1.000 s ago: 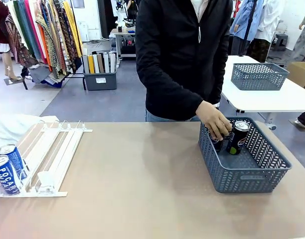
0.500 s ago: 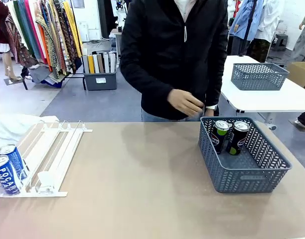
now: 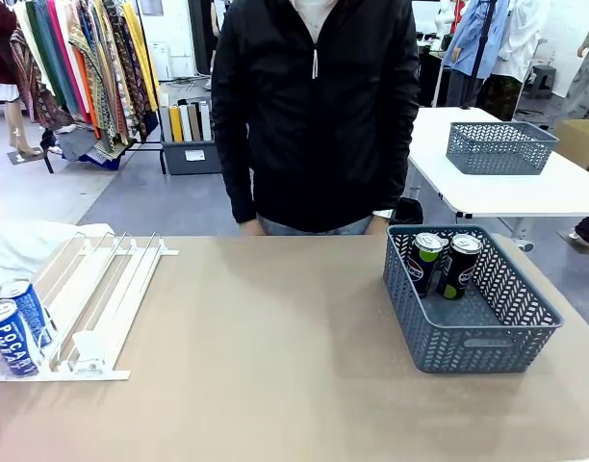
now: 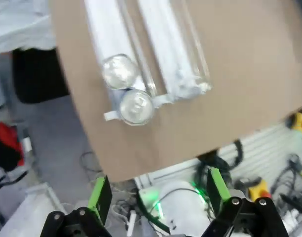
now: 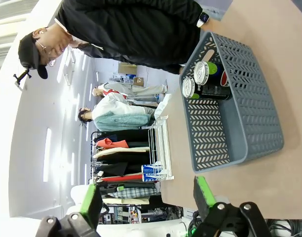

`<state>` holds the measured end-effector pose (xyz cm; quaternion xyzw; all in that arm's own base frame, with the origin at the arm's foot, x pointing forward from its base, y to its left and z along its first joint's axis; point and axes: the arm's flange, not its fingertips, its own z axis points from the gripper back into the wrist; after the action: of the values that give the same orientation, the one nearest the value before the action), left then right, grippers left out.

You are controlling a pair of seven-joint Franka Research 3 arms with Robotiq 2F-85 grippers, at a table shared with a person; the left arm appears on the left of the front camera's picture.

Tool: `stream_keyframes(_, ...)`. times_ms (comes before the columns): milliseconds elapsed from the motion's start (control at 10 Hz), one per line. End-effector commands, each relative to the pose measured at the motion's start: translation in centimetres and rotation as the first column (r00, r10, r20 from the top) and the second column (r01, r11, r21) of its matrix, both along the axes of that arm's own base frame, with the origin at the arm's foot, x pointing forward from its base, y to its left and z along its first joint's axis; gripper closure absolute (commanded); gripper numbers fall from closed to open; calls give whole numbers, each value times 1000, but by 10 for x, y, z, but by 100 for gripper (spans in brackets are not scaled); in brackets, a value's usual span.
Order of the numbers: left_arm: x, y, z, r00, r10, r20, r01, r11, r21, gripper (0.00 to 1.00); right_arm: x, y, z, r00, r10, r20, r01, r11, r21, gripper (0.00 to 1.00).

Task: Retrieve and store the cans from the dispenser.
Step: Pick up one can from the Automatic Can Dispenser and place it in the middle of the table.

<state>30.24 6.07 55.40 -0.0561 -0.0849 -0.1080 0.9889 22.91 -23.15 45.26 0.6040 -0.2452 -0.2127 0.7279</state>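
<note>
The white wire-rail dispenser lies at the table's left, with two blue Pocari Sweat cans standing at its low end. In the left wrist view I look down on their silver tops and the rails; my left gripper hovers high above them, open and empty. Two black Pepsi cans stand upright in the far corner of the grey-blue mesh basket at the right. My right gripper is open and empty, off to the side of that basket and its cans.
A person in a black jacket stands at the table's far edge, arms down at the sides. Bare tabletop stretches between dispenser and basket. Another grey basket sits on a white table behind.
The person's hand let go of a black can in the basket, pulled back, and the person shifted to the left. The cans in the dispenser have not moved.
</note>
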Motion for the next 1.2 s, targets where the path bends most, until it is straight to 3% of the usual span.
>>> stream_keyframes(0,13,-14,-11,993,115,-5,-115,993,35,0,-4,-1,0,1000,16,2,-16,1000,-14,0)
stream_keyframes(100,0,0,0,1000,0,0,0,1000,0,0,-4,-1,0,1000,16,2,-16,1000,-14,0)
stream_keyframes(300,6,-18,-4,999,51,12,-51,998,48,0,-4,-1,0,1000,16,2,-16,1000,-14,0)
stream_keyframes(400,21,-27,-29,999,-2,-42,0,999,-49,0,-4,-1,0,1000,16,2,-16,1000,-14,0)
stream_keyframes(700,36,-39,-80,995,99,-30,-100,995,-10,0,-4,-1,0,1000,16,2,-16,1000,-14,0)
stream_keyframes(800,44,-40,-95,979,201,15,-202,976,83,0,-4,-1,0,1000,16,2,-16,1000,-14,0)
stream_keyframes(1100,47,-35,-104,965,254,57,-259,959,116,0,-4,-1,0,1000,16,2,-16,1000,-14,0)
